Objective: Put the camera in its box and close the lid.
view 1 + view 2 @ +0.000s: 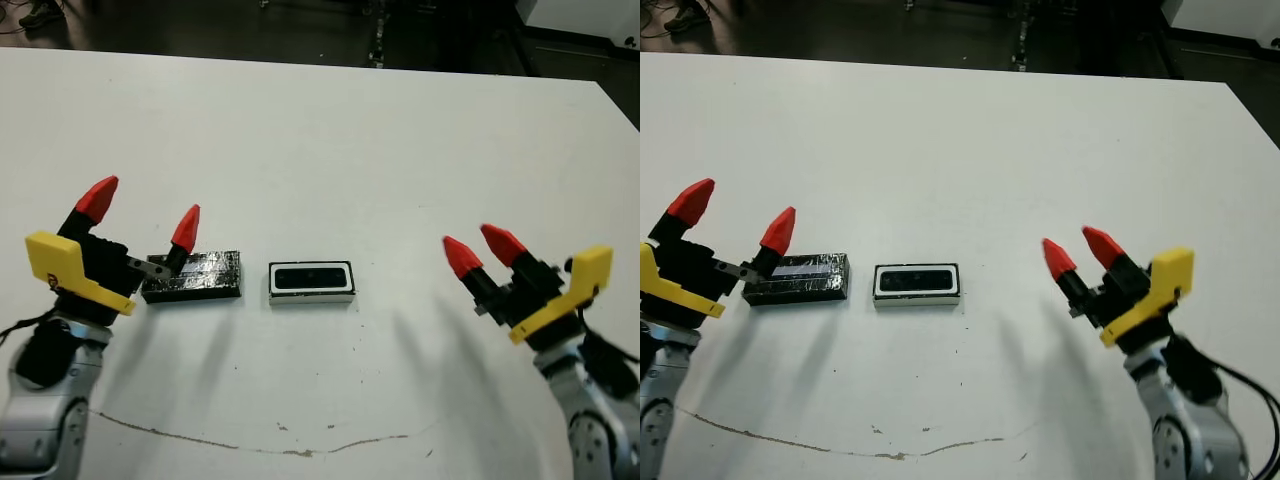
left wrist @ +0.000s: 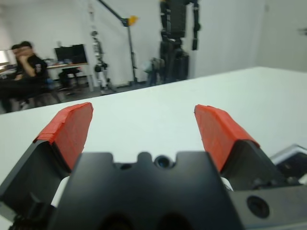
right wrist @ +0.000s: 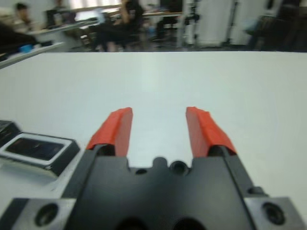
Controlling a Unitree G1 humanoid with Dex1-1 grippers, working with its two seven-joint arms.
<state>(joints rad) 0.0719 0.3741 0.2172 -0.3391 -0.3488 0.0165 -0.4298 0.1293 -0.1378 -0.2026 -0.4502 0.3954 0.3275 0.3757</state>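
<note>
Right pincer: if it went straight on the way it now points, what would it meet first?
Nothing, as far as I can tell. The right pincer points across bare table, with the box holding the camera off to one side of that line. Depth is uncertain.

White-rimmed box (image 1: 311, 282), glossy black camera (image 1: 310, 278), crinkly shiny black lid (image 1: 193, 275), white table (image 1: 330, 140).
</note>
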